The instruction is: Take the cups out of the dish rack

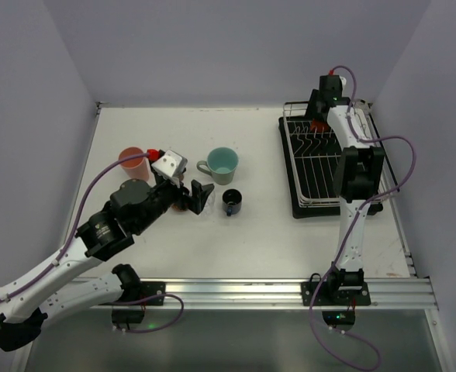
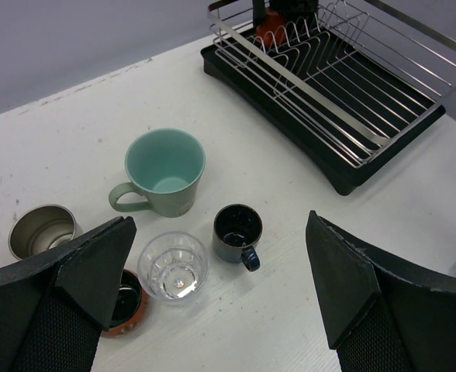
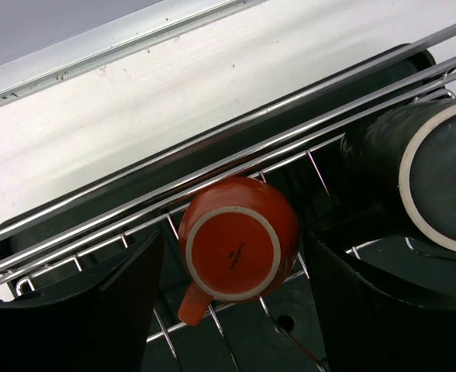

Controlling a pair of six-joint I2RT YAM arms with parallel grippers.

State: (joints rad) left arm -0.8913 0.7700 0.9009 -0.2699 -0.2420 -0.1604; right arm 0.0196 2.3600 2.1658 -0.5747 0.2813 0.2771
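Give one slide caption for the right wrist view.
Right claw open around a bottom-up orange cup in the rack; black cup beside.

We find the dish rack (image 1: 315, 184) at the right of the desk (image 1: 243, 240). In its far end an upturned cup (image 3: 238, 246) sits beside a second cup (image 3: 414, 167). Left of the rack stand a handled mug (image 1: 220, 164), a small cup (image 1: 233, 201) before it, and a glass (image 2: 173, 265) further left.

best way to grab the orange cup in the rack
Take the orange cup across its round body just behind the base, coming from the base side: it rests inverted in the dish rack, base facing the right gripper, handle low left.
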